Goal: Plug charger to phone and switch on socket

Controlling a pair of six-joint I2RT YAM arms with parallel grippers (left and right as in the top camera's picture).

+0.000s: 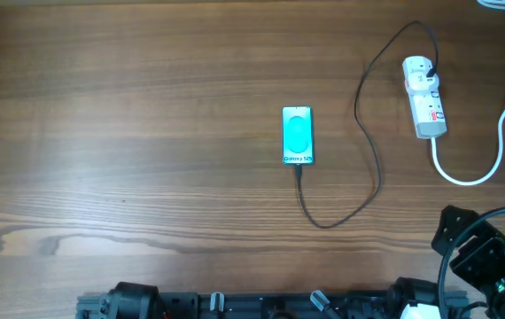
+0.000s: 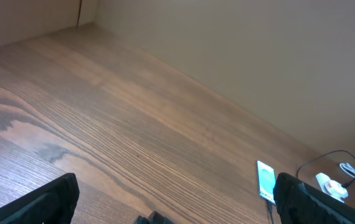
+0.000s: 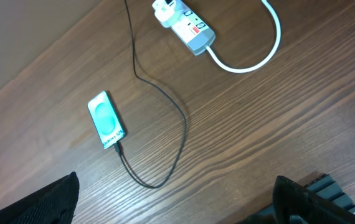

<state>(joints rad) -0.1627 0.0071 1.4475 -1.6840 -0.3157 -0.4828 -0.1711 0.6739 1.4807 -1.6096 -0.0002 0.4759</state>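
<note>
The phone point(image 1: 298, 136) lies flat at the table's middle with its cyan screen up. It also shows in the left wrist view point(image 2: 266, 180) and the right wrist view point(image 3: 106, 119). The charger point(image 1: 377, 173), a thin black cable, meets the phone's bottom edge with its tip, loops right and runs up to a black plug point(image 1: 431, 69) seated in the white socket point(image 1: 423, 97) at the far right. My left gripper point(image 2: 177, 206) is open and holds nothing, high above the table. My right gripper point(image 3: 174, 205) is also open and holds nothing, drawn back near the front edge.
A thick white cord point(image 1: 476, 174) curves from the socket off the right edge. The right arm point(image 1: 487, 252) sits at the front right corner and the left arm's base point(image 1: 133, 301) at the front edge. A pale wall point(image 2: 258, 56) rises behind the table.
</note>
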